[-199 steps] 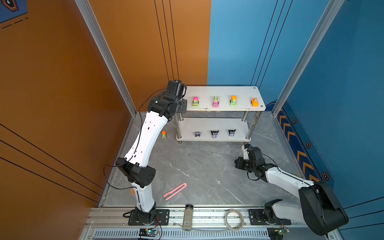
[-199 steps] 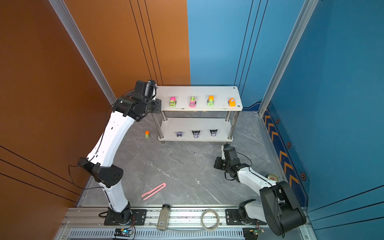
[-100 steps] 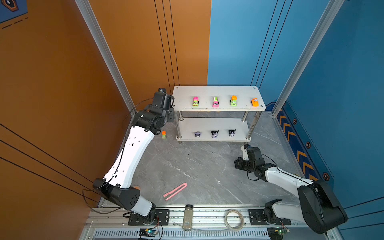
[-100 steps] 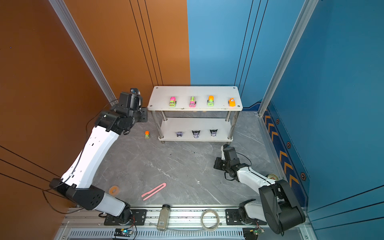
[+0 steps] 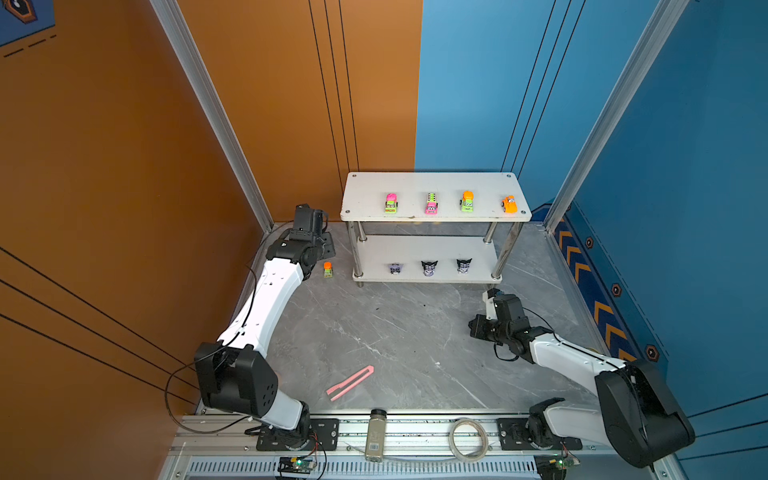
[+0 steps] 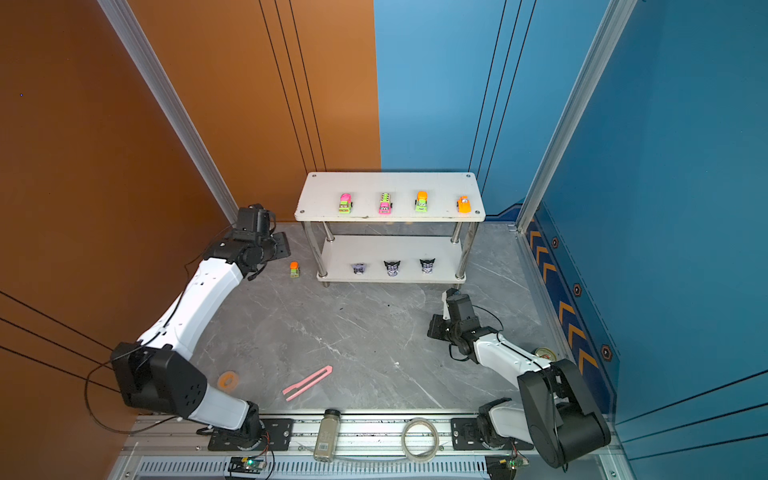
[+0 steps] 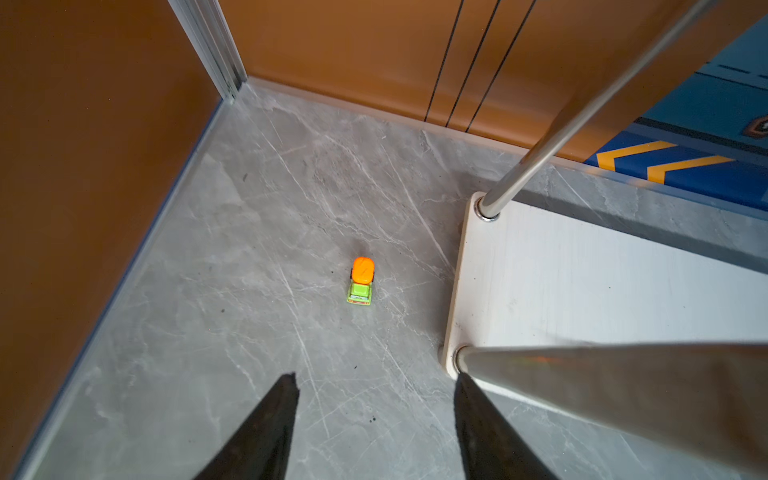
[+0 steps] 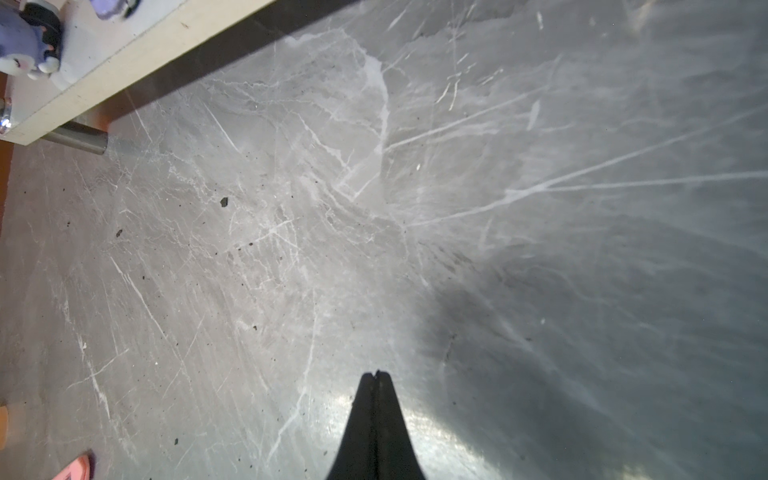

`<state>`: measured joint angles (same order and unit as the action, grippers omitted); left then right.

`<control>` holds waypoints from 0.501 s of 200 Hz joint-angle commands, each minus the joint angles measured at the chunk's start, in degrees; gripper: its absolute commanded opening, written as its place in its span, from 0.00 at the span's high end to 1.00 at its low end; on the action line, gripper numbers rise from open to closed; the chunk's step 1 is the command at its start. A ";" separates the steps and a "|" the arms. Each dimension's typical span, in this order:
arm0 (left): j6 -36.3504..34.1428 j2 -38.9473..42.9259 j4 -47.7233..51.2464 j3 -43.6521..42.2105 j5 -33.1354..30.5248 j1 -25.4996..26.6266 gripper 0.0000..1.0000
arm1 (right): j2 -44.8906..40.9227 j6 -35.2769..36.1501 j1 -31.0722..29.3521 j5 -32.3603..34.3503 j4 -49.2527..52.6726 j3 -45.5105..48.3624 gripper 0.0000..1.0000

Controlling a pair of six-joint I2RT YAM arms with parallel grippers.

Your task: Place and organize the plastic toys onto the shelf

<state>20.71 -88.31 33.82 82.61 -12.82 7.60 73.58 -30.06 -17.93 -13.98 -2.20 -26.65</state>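
Note:
The white two-tier shelf (image 5: 434,183) (image 6: 390,183) stands at the back. Several neon cars (image 5: 431,203) line its top tier, and three purple-black figurines (image 5: 429,268) stand on the lower tier. One orange-and-green car (image 5: 328,269) (image 6: 294,269) (image 7: 360,281) sits on the floor just left of the shelf. My left gripper (image 7: 376,380) hangs open and empty above the floor, with that car ahead of its fingertips and apart from them. My right gripper (image 8: 376,372) is shut on nothing, low over the floor in front of the shelf. A figurine (image 8: 25,45) shows there.
The shelf's lower tier (image 7: 582,282) and a chrome leg (image 7: 582,112) are close beside my left gripper. The orange wall corner is well behind the car and to its left. A pink strip (image 5: 350,382), a grey bottle (image 5: 376,434), a tube coil (image 5: 467,439) and an orange ring (image 6: 229,380) lie near the front.
My left arm has swung away from the shelf's top left corner, leftwards and down towards the floor, and its gripper has opened. The right arm has not moved.

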 commanded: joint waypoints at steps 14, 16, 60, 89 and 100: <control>0.65 -6.95 -5.75 -2.90 6.04 -2.11 0.34 | 0.15 -0.26 0.53 -0.56 -0.44 0.03 1.00; 0.65 -7.31 -5.91 -3.00 6.14 -2.20 0.33 | 0.29 -0.26 0.49 -0.60 -0.48 0.02 1.00; 0.36 -15.44 -10.02 -4.48 8.79 -3.97 0.32 | 0.81 -0.26 0.53 -0.40 -0.56 0.05 1.00; 0.12 -20.33 -11.28 -3.43 10.26 -4.26 0.32 | 1.62 -0.26 0.53 -0.26 -0.68 -0.06 1.00; -0.05 -21.83 -11.82 -3.01 10.44 -4.39 0.32 | 1.85 -0.28 0.57 -0.18 -0.70 -0.22 1.00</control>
<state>20.88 -107.55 24.12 78.65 -4.73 3.68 74.50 -30.06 -17.82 -13.98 -2.17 -26.65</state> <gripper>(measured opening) 0.682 0.047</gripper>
